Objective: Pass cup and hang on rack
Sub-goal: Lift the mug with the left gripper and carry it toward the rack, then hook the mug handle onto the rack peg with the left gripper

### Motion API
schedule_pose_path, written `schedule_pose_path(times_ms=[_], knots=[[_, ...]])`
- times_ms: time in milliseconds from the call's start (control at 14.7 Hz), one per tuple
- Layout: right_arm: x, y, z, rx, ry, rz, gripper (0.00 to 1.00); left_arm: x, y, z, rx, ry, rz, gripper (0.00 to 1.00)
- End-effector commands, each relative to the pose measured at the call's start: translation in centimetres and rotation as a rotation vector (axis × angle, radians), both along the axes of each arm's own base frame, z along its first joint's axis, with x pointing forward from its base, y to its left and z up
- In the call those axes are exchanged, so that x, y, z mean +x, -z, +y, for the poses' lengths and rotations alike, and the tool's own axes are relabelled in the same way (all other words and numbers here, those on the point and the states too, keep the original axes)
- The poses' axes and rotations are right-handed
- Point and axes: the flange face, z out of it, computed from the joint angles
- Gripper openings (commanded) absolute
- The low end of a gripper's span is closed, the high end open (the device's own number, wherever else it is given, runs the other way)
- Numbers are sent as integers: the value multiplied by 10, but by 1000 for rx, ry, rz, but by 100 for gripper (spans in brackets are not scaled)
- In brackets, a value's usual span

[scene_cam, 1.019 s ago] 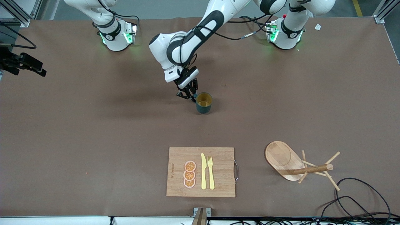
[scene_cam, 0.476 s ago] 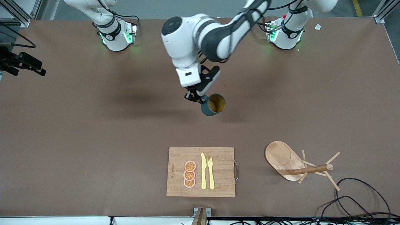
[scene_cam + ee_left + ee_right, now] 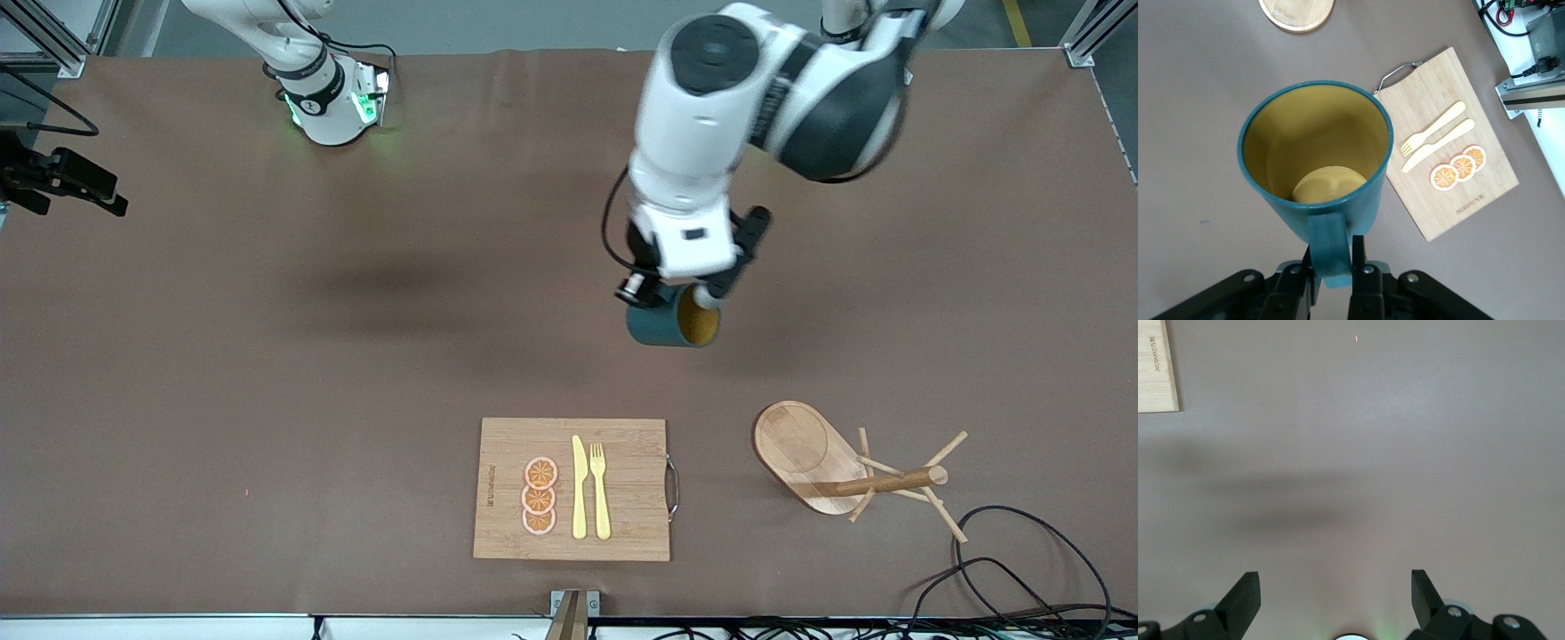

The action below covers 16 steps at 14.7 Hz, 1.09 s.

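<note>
The left claw [image 3: 1333, 270] grips the cup [image 3: 669, 325] by its handle above bare worktop [image 3: 356, 356], well apart from the rack [image 3: 831, 462], while the waiting right claw [image 3: 1335, 597] gapes open over bare worktop.

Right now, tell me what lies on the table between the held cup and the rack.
Nothing: in the front view only bare brown tabletop separates the cup, held up by the left end effector, from the rack.

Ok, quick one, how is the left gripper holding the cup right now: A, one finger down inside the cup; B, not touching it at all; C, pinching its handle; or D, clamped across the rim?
C: in the left wrist view the left gripper has its fingers shut on the loop handle of the cup, whose rim and inside are free.
</note>
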Motion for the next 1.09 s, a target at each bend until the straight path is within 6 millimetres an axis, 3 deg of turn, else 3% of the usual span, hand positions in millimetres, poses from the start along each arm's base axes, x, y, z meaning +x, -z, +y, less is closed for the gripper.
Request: schedule_pose_path(times_ms=[0,272,543,1019], knots=[[-8,-2,-2,9,-7,-4,100,26,-21,64,-123,-6,37,0],[-9,-1,-1,10,-9,2,100,68,-29,153,-335,-40,74,0],[-9,-1,-1,10,-11,4,100,98,-28,227,-563,-63,75,0],[-9,-1,0,10,-12,4,100,133,9,307,-800,-61,35,0]])
